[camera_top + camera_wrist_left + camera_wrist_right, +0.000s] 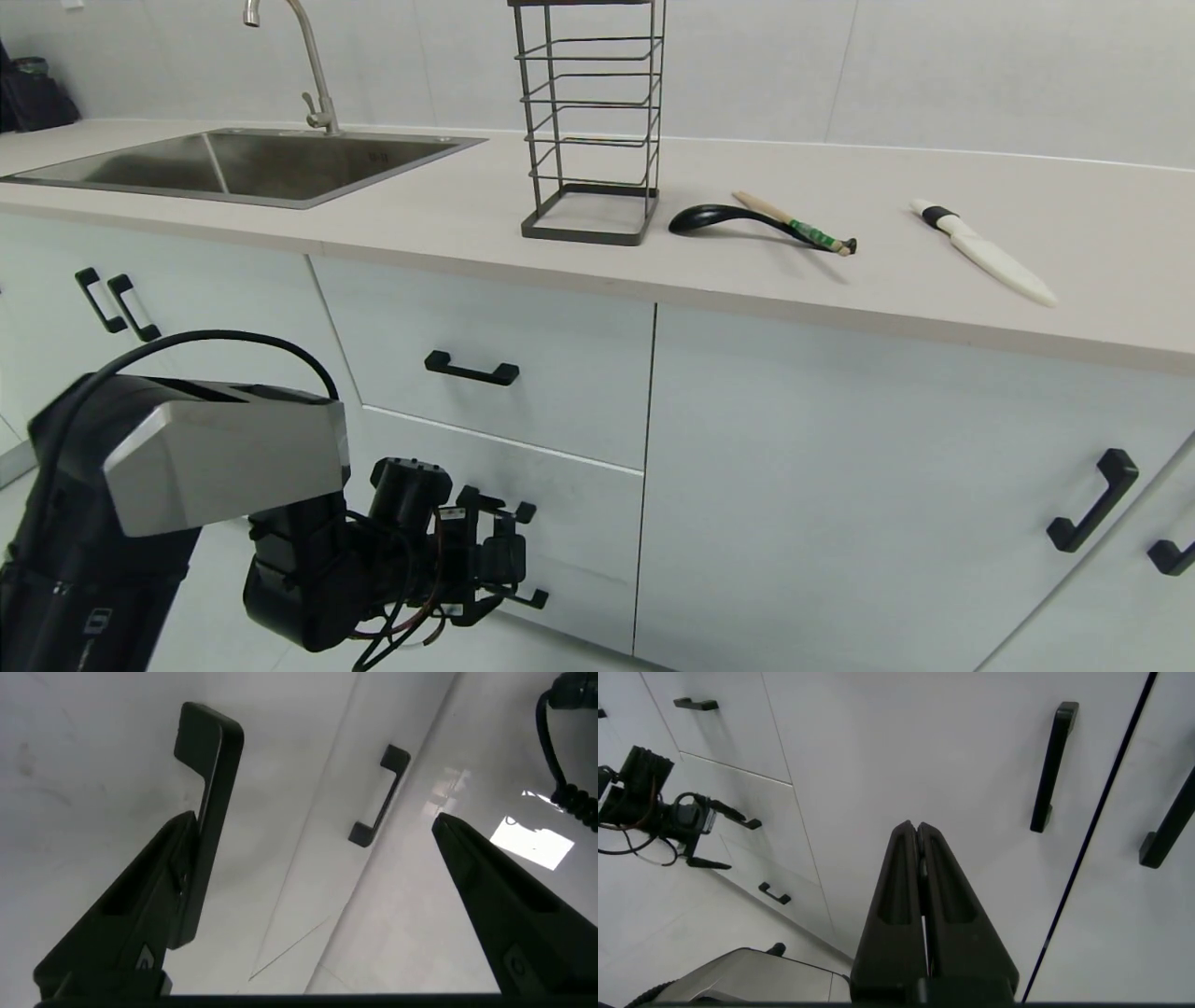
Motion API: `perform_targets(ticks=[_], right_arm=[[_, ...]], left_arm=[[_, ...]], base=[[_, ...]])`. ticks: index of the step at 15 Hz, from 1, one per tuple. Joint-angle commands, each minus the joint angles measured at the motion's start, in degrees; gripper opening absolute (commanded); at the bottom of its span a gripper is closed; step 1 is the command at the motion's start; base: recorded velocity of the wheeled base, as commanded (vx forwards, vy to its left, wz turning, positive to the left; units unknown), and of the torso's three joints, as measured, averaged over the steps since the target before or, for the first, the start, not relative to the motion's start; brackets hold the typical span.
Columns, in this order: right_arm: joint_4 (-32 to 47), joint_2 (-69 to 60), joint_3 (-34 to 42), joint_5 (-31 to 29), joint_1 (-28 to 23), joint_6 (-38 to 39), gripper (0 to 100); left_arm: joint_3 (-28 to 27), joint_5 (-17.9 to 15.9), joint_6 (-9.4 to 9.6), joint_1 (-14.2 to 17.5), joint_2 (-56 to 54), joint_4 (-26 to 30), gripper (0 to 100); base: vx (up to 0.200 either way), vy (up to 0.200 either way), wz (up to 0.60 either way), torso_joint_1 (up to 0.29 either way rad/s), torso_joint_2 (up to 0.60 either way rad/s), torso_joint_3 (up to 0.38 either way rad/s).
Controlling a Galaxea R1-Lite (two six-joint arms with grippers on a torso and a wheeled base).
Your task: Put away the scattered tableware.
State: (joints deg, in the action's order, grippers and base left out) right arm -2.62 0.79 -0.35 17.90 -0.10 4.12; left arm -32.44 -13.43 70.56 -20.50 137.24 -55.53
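Upper right of the head view, on the surface (840, 289): one black ladle (702, 218), bowl toward the frame's centre, long curved handle lying against a wooden utensil with a green band (795, 225). Further right, well apart from the pair: one white knife with a black collar (990, 257), flat on its side. Upper centre: wire rack (590, 121), upright, tiers bare. By my reckoning nothing is stowed yet; all three pieces are left to put away. Lower left: my left tool (521, 556), low before the cabinet fronts, at a drawer handle (534, 598).

Left wrist view: fingers of my left tool spread wide, one of them just beside the drawer handle, not clamped on it. I judge a drawer is to be opened first.

Right wrist view: my right tool (920, 831), fingers pressed together with nothing between, facing a white door with a black door handle (1053, 765).
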Motion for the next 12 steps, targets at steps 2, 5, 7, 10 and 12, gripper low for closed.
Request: perform_targets(ticks=[2, 5, 7, 10, 12], right_arm=[[0.0, 0.1, 0.0, 0.0, 0.0, 0.0, 0], [0.0, 0.1, 0.0, 0.0, 0.0, 0.0, 0], [0.0, 0.1, 0.0, 0.0, 0.0, 0.0, 0], [0.0, 0.1, 0.0, 0.0, 0.0, 0.0, 0], [0.0, 0.1, 0.0, 0.0, 0.0, 0.0, 0]], left_arm=[[3.4, -0.1, 0.02, -0.2, -0.7, 0.4, 100], [5.1, -0.1, -0.07, -0.3, -1.1, -2.1, 100], [7.1, -0.1, -0.16, -0.3, -2.7, -3.2, 100], [8.4, -0.1, -0.33, -0.3, -6.3, -3.2, 100], [10.3, -0.2, -0.60, -0.1, -10.7, -2.7, 100]], base=[[0.000, 0.000, 0.00, 0.000, 0.00, 0.000], [0.000, 0.000, 0.00, 0.000, 0.00, 0.000], [0.000, 0.000, 0.00, 0.000, 0.00, 0.000], [0.000, 0.000, 0.00, 0.000, 0.00, 0.000], [0.000, 0.000, 0.00, 0.000, 0.00, 0.000]])
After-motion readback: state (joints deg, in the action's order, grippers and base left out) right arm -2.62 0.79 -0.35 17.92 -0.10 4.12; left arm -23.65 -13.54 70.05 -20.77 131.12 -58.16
